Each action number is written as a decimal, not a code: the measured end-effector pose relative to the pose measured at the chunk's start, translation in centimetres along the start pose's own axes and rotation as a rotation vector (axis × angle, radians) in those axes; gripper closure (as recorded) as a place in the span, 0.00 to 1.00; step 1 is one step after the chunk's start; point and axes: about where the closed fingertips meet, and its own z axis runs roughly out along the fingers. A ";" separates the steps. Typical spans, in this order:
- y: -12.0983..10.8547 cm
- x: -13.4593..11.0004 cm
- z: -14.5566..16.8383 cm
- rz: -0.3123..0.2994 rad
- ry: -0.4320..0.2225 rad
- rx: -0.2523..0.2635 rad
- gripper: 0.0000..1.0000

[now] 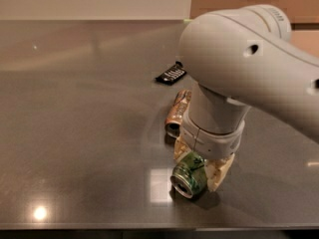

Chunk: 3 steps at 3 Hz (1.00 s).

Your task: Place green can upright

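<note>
The green can (187, 177) lies on its side on the dark grey table (79, 133), its silver top facing the front left. My gripper (199, 162) comes down over it from above, under the big white arm (239, 68). One cream fingertip (180, 149) is at the can's far left side and the other (219, 173) its right side. The fingers are closing on the can, which still rests on the table.
A gold-brown can (177, 114) lies on its side just behind the gripper, close to the left finger. A small black packet (171, 74) lies farther back. The table's front edge (149, 229) runs close below the green can.
</note>
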 end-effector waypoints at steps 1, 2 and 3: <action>0.0 -0.3 -0.6 0.020 -0.011 0.001 0.64; -0.6 -0.2 -2.4 0.073 -0.081 0.003 0.88; -1.8 0.4 -5.1 0.148 -0.210 0.019 1.00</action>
